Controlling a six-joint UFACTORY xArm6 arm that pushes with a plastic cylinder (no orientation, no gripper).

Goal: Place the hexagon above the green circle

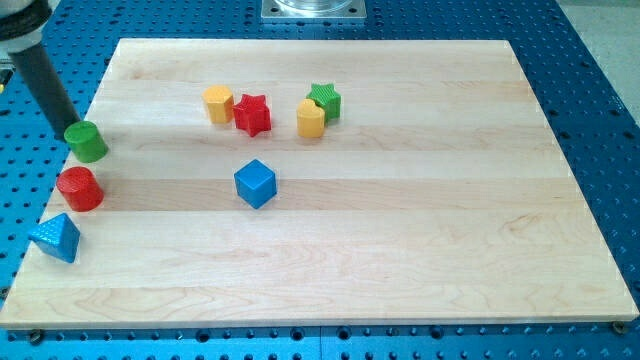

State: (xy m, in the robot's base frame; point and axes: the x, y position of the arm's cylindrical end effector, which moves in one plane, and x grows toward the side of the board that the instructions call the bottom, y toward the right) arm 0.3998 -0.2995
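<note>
The green circle [87, 141] stands at the board's left edge. My tip [68, 127] is at its upper left side, touching or almost touching it. The dark rod slants up to the view's top left corner. A yellow hexagon-like block [218, 103] sits upper middle, well to the right of the green circle and a little above its level. A second yellow block [311, 118], its shape unclear, lies further right.
A red star [252, 114] touches the yellow hexagon's right side. A green star [325, 100] sits against the second yellow block. A blue cube [255, 183] is mid-board. A red circle [79, 188] and a blue triangle [56, 238] lie below the green circle at the wooden board's [450, 250] left edge.
</note>
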